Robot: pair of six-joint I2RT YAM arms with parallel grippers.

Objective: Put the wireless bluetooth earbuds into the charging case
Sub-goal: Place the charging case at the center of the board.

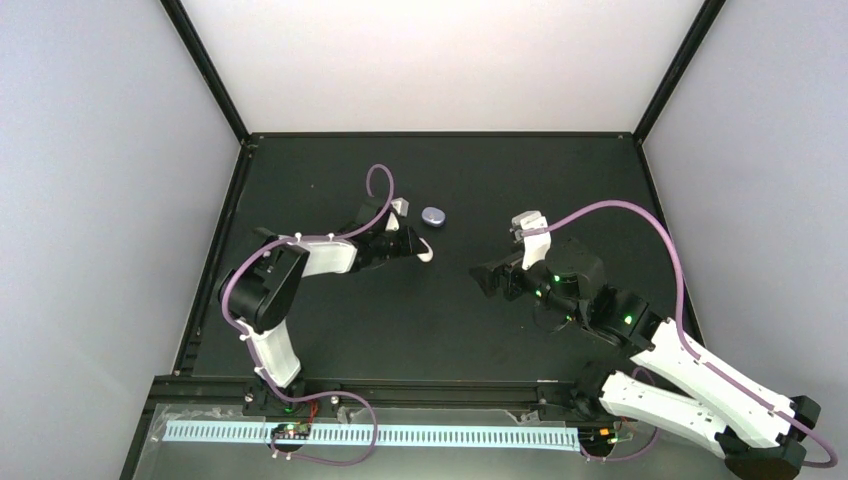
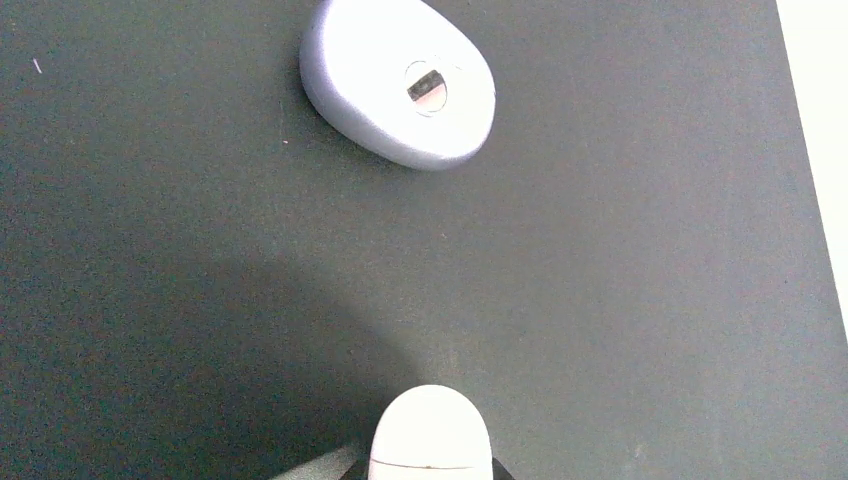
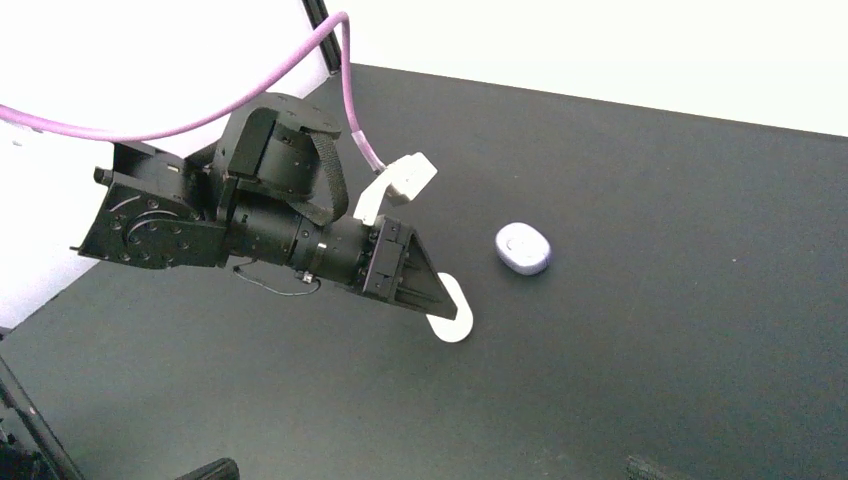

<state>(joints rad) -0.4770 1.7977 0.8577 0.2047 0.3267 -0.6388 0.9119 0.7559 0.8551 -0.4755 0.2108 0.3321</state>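
Black matte desk sits between pale walls. The left claw is pinched tight on a closed white case, holding it low over the desk; whether the case touches the surface I cannot tell. Just beyond it, and apart from it, a closed lavender case lies flat on the desk. The right claw hangs off to the right, well apart from both cases, spread wide and holding nothing.

I note L arm and R arm: white shells, blk joints, purple cables; L gripper blk, wedge-shaped.
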